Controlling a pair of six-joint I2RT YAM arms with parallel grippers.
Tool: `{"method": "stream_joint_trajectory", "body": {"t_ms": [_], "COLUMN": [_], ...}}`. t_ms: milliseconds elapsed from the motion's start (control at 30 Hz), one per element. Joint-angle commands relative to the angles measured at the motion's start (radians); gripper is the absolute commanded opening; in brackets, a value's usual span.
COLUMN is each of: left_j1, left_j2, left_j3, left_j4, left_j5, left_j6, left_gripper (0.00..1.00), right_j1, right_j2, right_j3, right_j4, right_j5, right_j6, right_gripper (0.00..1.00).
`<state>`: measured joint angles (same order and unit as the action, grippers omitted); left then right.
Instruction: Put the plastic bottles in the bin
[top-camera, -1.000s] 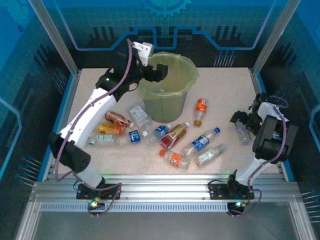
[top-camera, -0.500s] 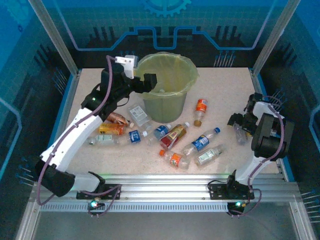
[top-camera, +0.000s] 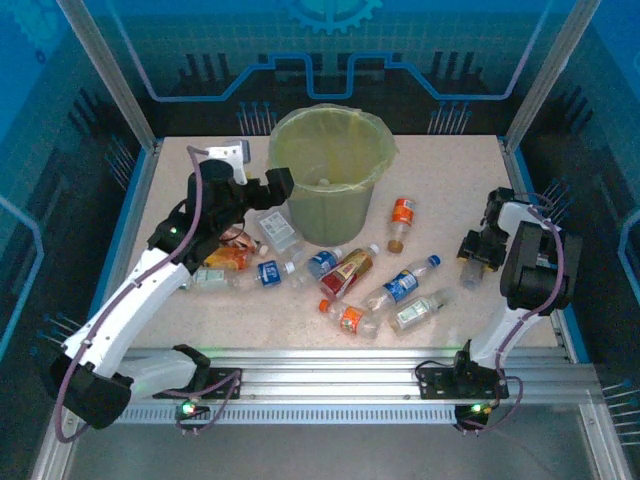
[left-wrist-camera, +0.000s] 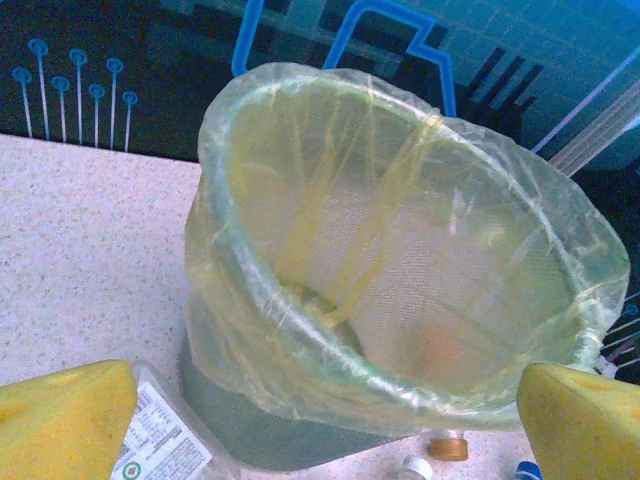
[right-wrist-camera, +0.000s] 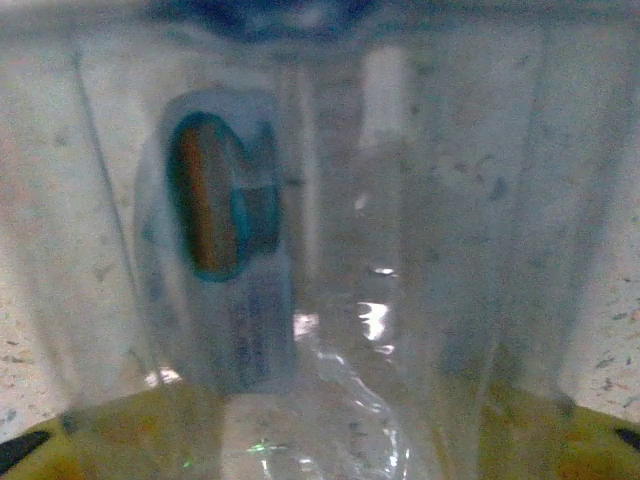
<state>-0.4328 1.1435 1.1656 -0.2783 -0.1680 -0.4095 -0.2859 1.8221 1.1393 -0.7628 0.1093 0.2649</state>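
At the right edge of the table (top-camera: 450, 175), the right hand (top-camera: 473, 250) points down at a clear bottle (top-camera: 469, 272) lying apart from the rest. The wrist view shows the bottle right between its fingers, which suits a pick-up, but I cannot tell whether they grip it yet. That arm is folded tightly, elbow raised over its base. The left hand (top-camera: 280, 185) hangs just beside the left wall of the bin (top-camera: 330, 210), which stands toward the far edge. It is spread wide and holds nothing, its yellow pads (left-wrist-camera: 62, 420) far apart. The left arm stretches in a long arc from the near left corner. The other plastic bottles (top-camera: 403, 285) lie scattered between the bin and the near edge.
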Motion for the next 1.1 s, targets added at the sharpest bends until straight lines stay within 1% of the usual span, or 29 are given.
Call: {"method": "stream_joint_trajectory", "body": {"t_ms": [0, 67, 133, 367, 500, 633, 733, 900, 1067], "left_j1": [0.007, 0.008, 0.009, 0.012, 0.013, 0.016, 0.017, 0.021, 0.023], "left_j2": [-0.026, -0.03, -0.039, -0.09, -0.114, -0.128, -0.136, -0.148, -0.16], "left_j3": [-0.036, -0.044, -0.05, -0.094, -0.11, -0.117, -0.121, -0.132, -0.141], "left_j4": [0.003, -0.006, -0.01, -0.001, 0.001, -0.001, -0.004, -0.006, -0.004], "left_j5": [-0.049, -0.058, -0.067, -0.097, -0.114, -0.121, -0.123, -0.123, -0.123], "left_j6": [-0.056, -0.064, -0.069, -0.084, -0.084, -0.082, -0.078, -0.081, -0.083], "left_gripper": [0.99, 0.99, 0.99, 0.99, 0.99, 0.99, 0.99, 0.99, 0.99], "right_j1": [0.043, 0.056, 0.064, 0.114, 0.181, 0.271, 0.323, 0.422, 0.524], "right_j2": [-0.034, -0.063, -0.097, -0.221, -0.309, -0.37, -0.381, -0.372, -0.337], "right_j3": [0.007, 0.013, 0.024, 0.106, 0.184, 0.303, 0.41, 0.614, 0.789], "right_j4": [-0.022, -0.034, -0.047, -0.119, -0.153, -0.188, -0.212, -0.226, -0.184], "right_j5": [0.001, 0.02, 0.03, 0.072, 0.065, 0.093, 0.1, 0.122, 0.126], "right_j6": [0.006, 0.013, 0.022, 0.047, 0.06, 0.069, 0.07, 0.048, 0.0], "right_gripper": [0.45, 0.38, 0.34, 0.28, 0.26, 0.25, 0.23, 0.23, 0.23]}}
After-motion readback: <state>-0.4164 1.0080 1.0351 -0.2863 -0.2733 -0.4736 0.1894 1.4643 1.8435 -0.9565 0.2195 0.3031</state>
